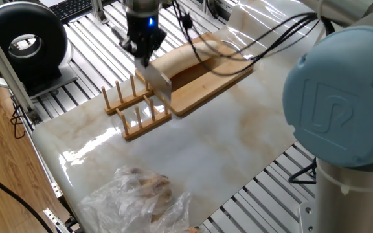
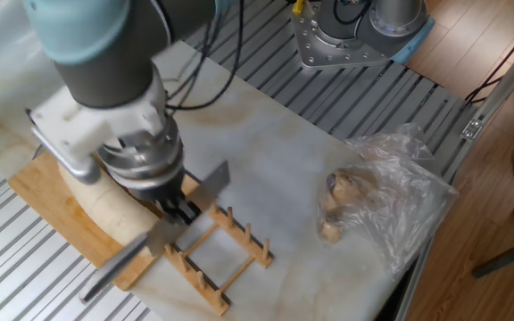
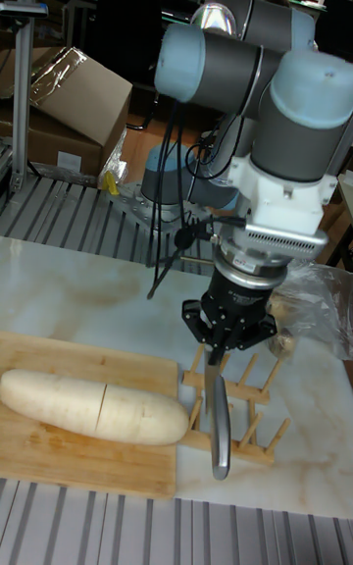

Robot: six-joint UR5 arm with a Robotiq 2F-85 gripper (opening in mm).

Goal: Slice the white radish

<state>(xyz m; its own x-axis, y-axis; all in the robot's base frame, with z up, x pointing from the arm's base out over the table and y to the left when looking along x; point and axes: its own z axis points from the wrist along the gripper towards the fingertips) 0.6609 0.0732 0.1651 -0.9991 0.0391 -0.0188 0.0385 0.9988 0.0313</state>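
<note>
Knife (image 2: 154,234) sits clamped in the gripper (image 3: 218,353), jaws closed on its blade, lifted clear of the wooden rack (image 1: 136,110), so the next move is to carry it over the white radish (image 3: 93,405) lying on the cutting board (image 3: 59,470) and press down.

radish (image 2: 105,212) mostly hidden behind the arm in the other fixed view, gripper (image 2: 173,212) fingertips lost behind the knife (image 2: 181,207) so grip couldn't be made out, bag (image 1: 141,194) contents too blurry to identify, board (image 3: 88,472) cut off at the left edge
</note>
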